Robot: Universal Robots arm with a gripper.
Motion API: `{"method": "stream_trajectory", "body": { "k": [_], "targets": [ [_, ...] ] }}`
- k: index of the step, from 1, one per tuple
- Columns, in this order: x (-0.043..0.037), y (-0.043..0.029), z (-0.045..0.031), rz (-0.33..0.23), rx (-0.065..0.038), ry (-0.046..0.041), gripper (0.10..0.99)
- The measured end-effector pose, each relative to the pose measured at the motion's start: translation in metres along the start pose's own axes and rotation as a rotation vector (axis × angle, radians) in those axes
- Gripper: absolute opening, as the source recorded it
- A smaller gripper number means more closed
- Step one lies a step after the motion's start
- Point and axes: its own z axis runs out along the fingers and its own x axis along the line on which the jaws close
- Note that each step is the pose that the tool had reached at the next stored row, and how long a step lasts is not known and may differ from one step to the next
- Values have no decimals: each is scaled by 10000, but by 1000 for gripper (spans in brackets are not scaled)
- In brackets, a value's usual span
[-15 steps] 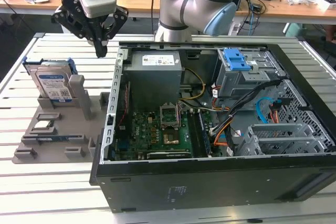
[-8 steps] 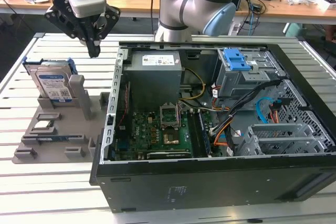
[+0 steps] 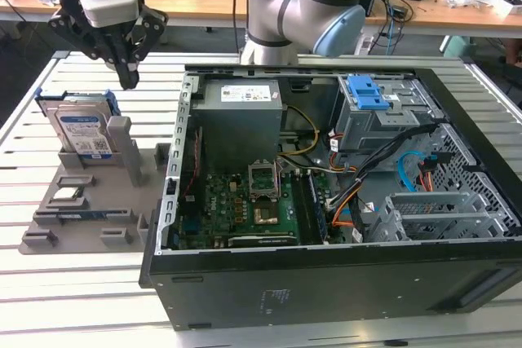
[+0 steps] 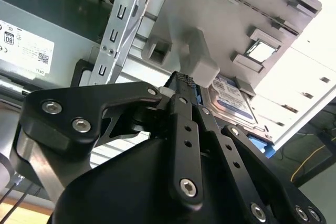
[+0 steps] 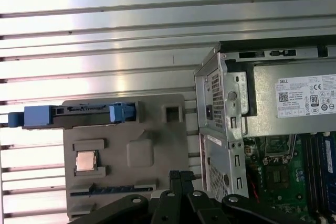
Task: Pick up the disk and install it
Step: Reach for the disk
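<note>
pick-up step, not yet begun: gripper (image 3: 128,77), fingers closed w/ nothing held, hovers above & just beside the disk (image 3: 81,132), which stands on edge in grey holder (image 3: 90,197). grasp needs fingers opened over its top edge.

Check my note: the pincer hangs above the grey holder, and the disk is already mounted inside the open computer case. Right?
Not quite. The disk is not inside the computer case: it stands on edge in the grey holder beside the case, at the exterior view's left, as that view shows. The pincer does hang above the holder, empty.
</note>
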Motion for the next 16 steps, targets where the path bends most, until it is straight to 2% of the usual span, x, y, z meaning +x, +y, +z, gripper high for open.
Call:
{"method": "stream_trajectory", "body": {
  "k": [16],
  "targets": [
    [280, -21, -8, 0, 1, 0, 106]
  ]
}}
